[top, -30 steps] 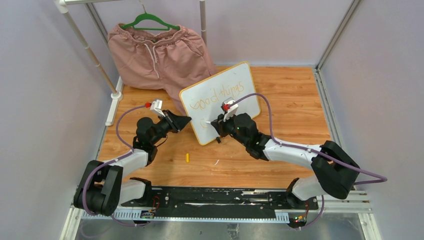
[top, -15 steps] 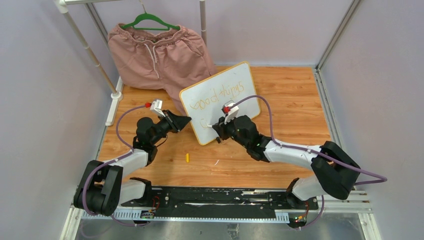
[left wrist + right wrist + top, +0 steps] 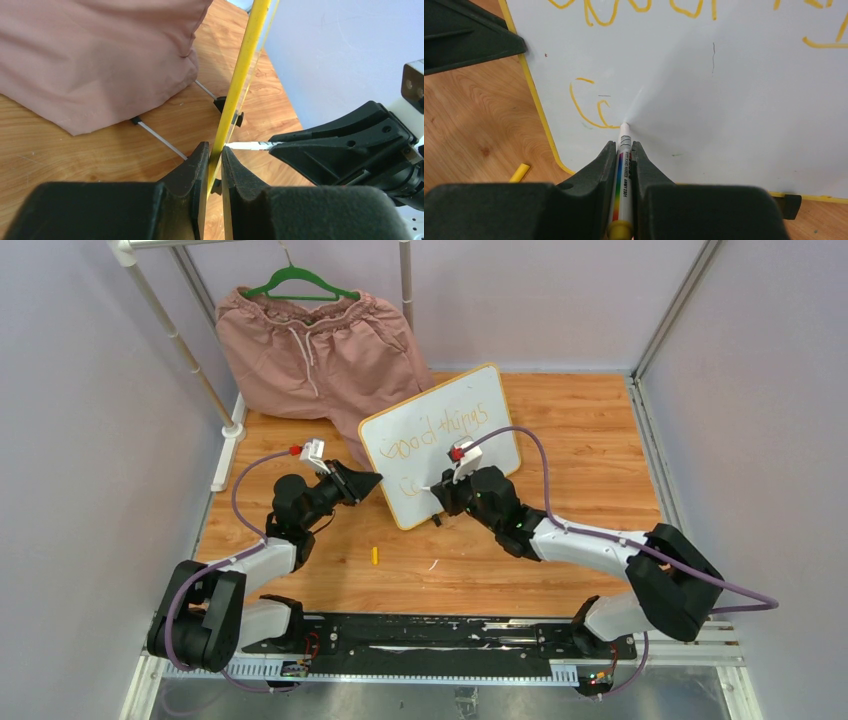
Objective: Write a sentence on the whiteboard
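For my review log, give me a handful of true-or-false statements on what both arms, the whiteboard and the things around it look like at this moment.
1. The left gripper is shut on the whiteboard's yellow edge. True.
2. The right gripper is empty. False: it holds a marker, tip against the whiteboard.
3. The sentence is finished. False: its second line has only its first strokes.
4. A small yellow piece lies on the table near the whiteboard. True.
5. The pink shorts are on a red hanger. False: the hanger is green.

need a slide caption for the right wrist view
Right gripper presses a marker tip to the whiteboard, with the first yellow-orange strokes of the sentence's second line just left of it.
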{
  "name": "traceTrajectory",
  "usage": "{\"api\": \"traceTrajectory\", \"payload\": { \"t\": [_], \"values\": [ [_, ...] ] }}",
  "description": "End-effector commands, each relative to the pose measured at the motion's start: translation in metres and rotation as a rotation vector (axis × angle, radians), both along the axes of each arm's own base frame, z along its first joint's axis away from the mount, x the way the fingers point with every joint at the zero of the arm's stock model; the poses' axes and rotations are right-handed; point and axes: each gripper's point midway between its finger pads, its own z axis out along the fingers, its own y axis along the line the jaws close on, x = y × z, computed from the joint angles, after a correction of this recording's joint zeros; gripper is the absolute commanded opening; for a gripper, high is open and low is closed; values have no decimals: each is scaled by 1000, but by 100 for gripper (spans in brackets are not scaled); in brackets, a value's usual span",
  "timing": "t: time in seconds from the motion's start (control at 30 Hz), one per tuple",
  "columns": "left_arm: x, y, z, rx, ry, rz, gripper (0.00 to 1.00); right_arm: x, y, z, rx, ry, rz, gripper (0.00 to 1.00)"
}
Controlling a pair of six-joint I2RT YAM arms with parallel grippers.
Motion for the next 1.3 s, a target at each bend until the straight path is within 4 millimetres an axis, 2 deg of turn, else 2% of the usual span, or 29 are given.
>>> {"api": "traceTrajectory", "payload": {
  "t": [0.0, 0.37, 0.93, 1.1, 1.27],
  "values": [
    [-5, -5, 13, -7, -54, -31, 18, 20, -5, 23, 11, -48, -55, 0],
    [-5, -6, 13, -7, -56, -32, 18, 18, 12, 30, 41, -45, 0, 0],
    [-5, -6, 12, -6, -52, -33, 18, -2, 32, 20, 43, -16, 76, 0],
    [-4, -6, 12, -7, -52, -33, 18, -1, 25, 29, 55, -36, 53, 0],
    [-5, -6, 12, -6, -54, -33, 18, 7, -2, 47, 96, -63, -21, 0]
  ]
}}
